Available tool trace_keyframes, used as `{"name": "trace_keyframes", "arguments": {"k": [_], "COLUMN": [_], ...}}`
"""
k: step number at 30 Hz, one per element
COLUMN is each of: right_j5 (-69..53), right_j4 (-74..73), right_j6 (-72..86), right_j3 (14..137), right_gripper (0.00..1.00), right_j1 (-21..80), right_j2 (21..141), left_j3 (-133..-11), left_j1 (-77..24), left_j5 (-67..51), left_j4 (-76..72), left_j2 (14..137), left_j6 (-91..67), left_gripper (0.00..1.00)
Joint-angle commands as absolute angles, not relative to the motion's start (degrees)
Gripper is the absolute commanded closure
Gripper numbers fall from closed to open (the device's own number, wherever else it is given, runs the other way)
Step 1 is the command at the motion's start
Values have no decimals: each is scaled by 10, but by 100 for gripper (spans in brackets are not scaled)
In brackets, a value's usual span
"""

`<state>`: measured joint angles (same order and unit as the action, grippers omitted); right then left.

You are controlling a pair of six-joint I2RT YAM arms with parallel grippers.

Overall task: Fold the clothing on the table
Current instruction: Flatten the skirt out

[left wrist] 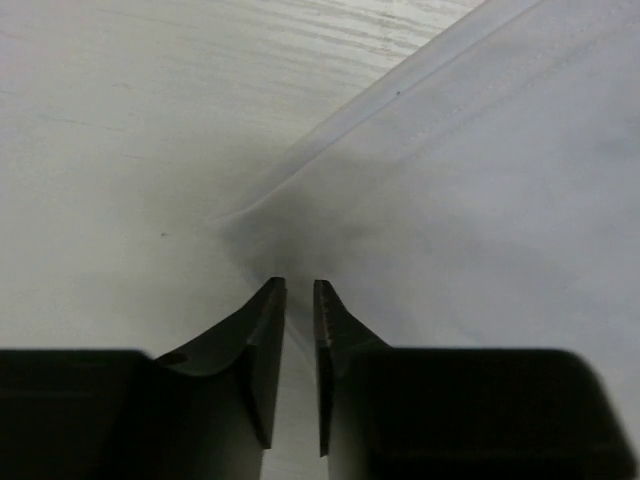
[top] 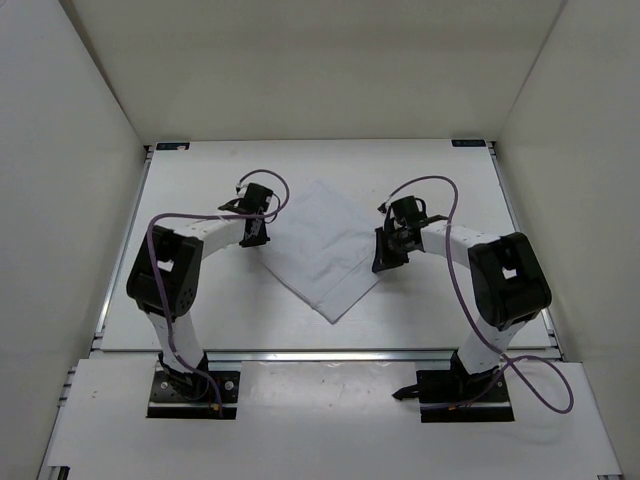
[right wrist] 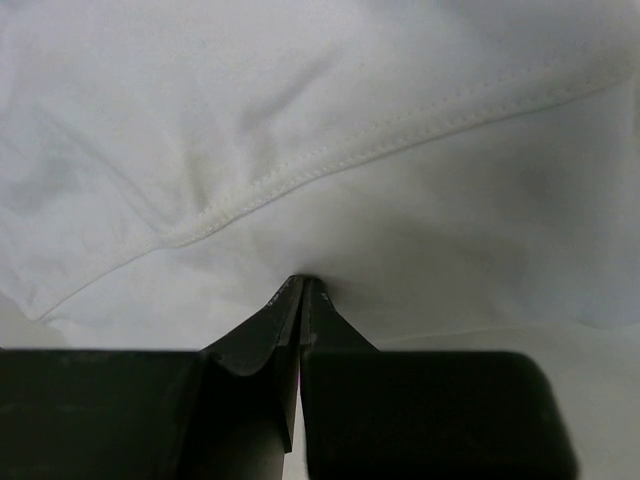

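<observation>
The white clothing [top: 320,250] lies flat in the middle of the table [top: 200,300], turned like a diamond. My left gripper [top: 262,237] hangs over its left corner. In the left wrist view the clothing [left wrist: 480,180] shows a hemmed edge running down toward the left gripper [left wrist: 300,285], whose jaws stand a narrow gap apart, tips low over the fabric edge. My right gripper [top: 383,262] is at the clothing's right edge. In the right wrist view the right gripper [right wrist: 303,282] is shut, pinching a pucker of the clothing [right wrist: 300,120] just below a stitched hem.
White enclosure walls [top: 70,200] stand on the left, right and far sides of the table. Metal rails [top: 122,250] run along its edges. Purple cables [top: 445,200] loop above both arms. Bare tabletop [left wrist: 120,120] lies left of the clothing.
</observation>
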<state>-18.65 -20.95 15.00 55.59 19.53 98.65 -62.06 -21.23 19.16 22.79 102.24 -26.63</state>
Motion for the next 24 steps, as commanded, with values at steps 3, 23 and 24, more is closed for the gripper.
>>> {"name": "trace_keyframes", "arguments": {"k": [3, 23, 24], "right_j5": [-176, -212, -210], "right_j4": [-232, -190, -195], "right_j6": [135, 243, 242], "right_j3": [550, 530, 533], "right_gripper": [100, 93, 91], "right_j1": [236, 428, 402], "right_j2": [992, 915, 901], "left_j3": [-719, -1071, -1064], "left_j1": [-214, -254, -252], "left_j5": [175, 129, 126], "left_j4": [279, 423, 421], "left_j2": [1091, 1303, 1296], "left_j6": [-260, -194, -192], "left_gripper": [76, 62, 57]}}
